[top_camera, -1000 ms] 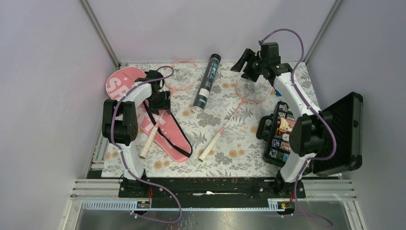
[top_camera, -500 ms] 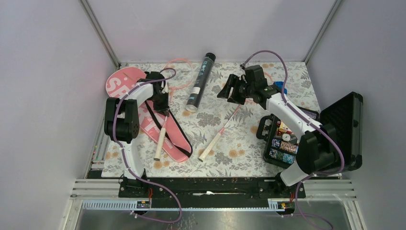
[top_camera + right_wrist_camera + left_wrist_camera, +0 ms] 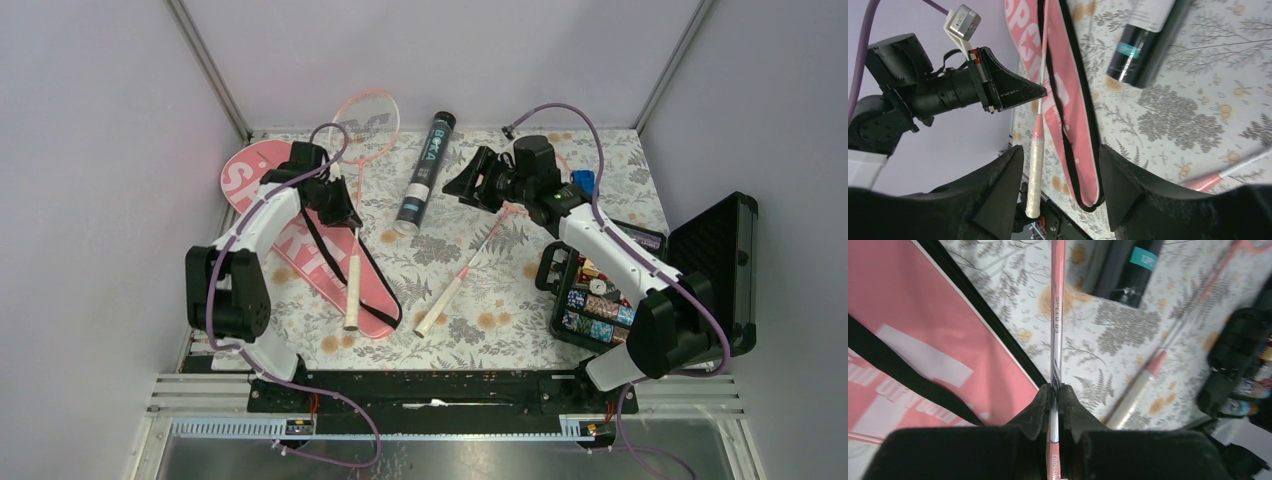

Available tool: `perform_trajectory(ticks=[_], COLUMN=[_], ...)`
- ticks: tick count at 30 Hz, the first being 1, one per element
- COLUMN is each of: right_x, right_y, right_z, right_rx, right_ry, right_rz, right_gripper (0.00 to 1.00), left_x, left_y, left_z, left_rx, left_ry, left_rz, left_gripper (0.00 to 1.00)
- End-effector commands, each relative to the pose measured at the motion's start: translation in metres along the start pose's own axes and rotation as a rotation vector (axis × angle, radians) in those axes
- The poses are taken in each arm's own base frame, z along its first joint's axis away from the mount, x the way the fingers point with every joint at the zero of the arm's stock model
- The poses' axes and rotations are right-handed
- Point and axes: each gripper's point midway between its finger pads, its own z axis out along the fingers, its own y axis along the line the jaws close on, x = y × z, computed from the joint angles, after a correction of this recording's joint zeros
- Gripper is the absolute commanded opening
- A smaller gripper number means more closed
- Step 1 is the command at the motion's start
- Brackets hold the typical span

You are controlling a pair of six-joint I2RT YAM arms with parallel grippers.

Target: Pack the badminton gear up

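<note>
**Top view:** L fingers [image 3: 343,210] are clamped tight on the thin shaft of the 1st racket [image 3: 352,295], approx mid-shaft. Its pink head sits at the back edge by the wall. Its cream handle points toward the arm bases and crosses the pink SPORT bag [image 3: 290,245], which lies flat at the L side of the floral surface [image 3: 500,330]. The black tube [image 3: 425,170] lies on its side just R of that racket, back centre. R fingers [image 3: 468,180] are spread apart just R of the tube, gripping nothing. The 2nd racket [image 3: 445,295] lies diagonally mid-surface, handle nearest the bases, head partly under the R arm. An open black case [image 3: 715,270] w/ patterned rolls sits at the R edge, w/ a small blue toy [image 3: 583,182] behind it.

**L wrist view:** the 2 fingers pinch the pink shaft [image 3: 1057,305], marked "SPEED 09", from both sides. The bag [image 3: 923,340] is at L, the tube's end [image 3: 1128,270] top R, and the 2nd racket's handle [image 3: 1135,395] is blurred at R.

**R wrist view:** the 2 fingers stand wide apart w/ nothing between them. Beyond them are the bag [image 3: 1068,100] and the 1st racket's handle [image 3: 1033,170], its shaft running up into the L fingers. The tube [image 3: 1148,40] is top R.
</note>
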Motion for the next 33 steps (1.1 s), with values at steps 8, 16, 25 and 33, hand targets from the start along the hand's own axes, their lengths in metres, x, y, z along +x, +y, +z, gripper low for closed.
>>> perform_trajectory(ticks=[8, 16, 25, 33], right_x=[0.025, 0.054, 0.063, 0.069], right_y=[0.072, 0.065, 0.058, 0.066], right_z=[0.035, 0.035, 0.037, 0.041], right_rx=[-0.19, -0.163, -0.165, -0.17], right_ry=[0.041, 0.098, 0.114, 0.122], right_rz=[0.038, -0.017, -0.017, -0.024], right_gripper=[0.58, 0.59, 0.6, 0.6], left_x=[0.009, 0.034, 0.052, 0.057], left_y=[-0.082, -0.085, -0.085, -0.089], left_z=[-0.071, -0.097, -0.11, -0.112], left_rx=[0.329, 0.32, 0.358, 0.395], left_ry=[-0.199, -0.22, -0.262, -0.273], left_rz=[-0.009, 0.054, 0.061, 0.067], left_gripper=[0.0, 0.0, 0.0, 0.0])
